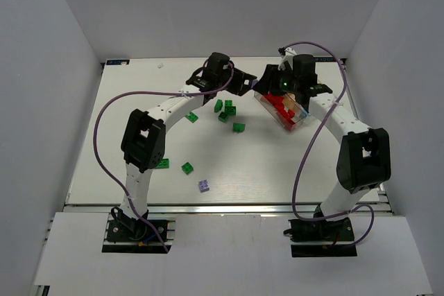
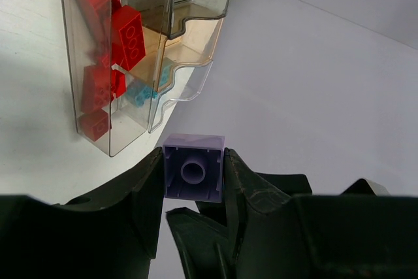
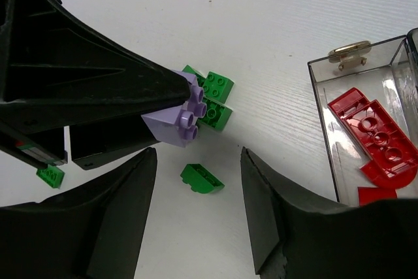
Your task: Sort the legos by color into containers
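Left hand [image 2: 193, 178] pinching purple brick [image 2: 193, 161] by smooth side walls, just beside tray [image 2: 196, 24]. Light, stiff, slick; probably slips if squeezed off-centre. Right hand [image 3: 198, 158] wide, empty.

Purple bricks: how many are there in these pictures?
2. The held purple brick is pinched in the left gripper; the loose purple brick lies on the table, towards its near edge. Others might be hidden from view.
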`<state>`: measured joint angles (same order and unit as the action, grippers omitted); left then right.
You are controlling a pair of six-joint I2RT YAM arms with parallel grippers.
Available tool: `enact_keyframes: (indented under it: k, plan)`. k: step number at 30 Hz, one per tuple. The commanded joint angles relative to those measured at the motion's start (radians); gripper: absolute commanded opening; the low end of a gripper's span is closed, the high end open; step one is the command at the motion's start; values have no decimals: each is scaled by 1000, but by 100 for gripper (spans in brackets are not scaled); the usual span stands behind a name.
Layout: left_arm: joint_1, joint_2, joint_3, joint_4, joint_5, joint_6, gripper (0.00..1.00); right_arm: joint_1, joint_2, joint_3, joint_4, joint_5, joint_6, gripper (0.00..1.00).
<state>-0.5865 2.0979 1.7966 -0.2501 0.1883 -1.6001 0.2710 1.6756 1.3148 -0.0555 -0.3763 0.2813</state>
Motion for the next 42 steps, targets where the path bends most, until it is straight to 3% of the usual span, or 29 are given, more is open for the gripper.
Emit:
enact_keyframes:
  k: [1, 18, 25, 29, 33, 36, 37, 38, 41, 42]
  plan:
    - [-6, -75, -2, 21, 3, -11, 0, 10, 12, 57, 43, -12, -1, 60]
    - [-6, -78, -17, 40, 19, -23, 0, 27, 33, 77, 89, -13, 12, 62]
    - [-15, -81, -20, 46, 30, -37, 0, 36, 59, 86, 134, 20, -1, 54]
    - [-15, -84, -25, 57, 34, -47, 0, 40, 73, 84, 158, 40, -13, 43]
    - [-15, -81, -26, 61, 40, -52, 0, 42, 62, 63, 201, 54, -21, 15]
    - [-15, -78, -31, 75, 49, -52, 0, 37, 47, 40, 224, 71, -24, 5]
    - [-15, -78, -36, 83, 59, -52, 4, 39, 46, 35, 224, 70, -24, 4]
    - [-15, -75, -40, 98, 65, -50, 22, 34, 41, 34, 224, 73, -25, 3]
    - [-3, -72, -55, 135, 86, -50, 54, 27, 27, 18, 212, 89, -37, 0]
    - [-3, -70, -55, 140, 89, -47, 58, 22, 21, 3, 212, 89, -42, 0]
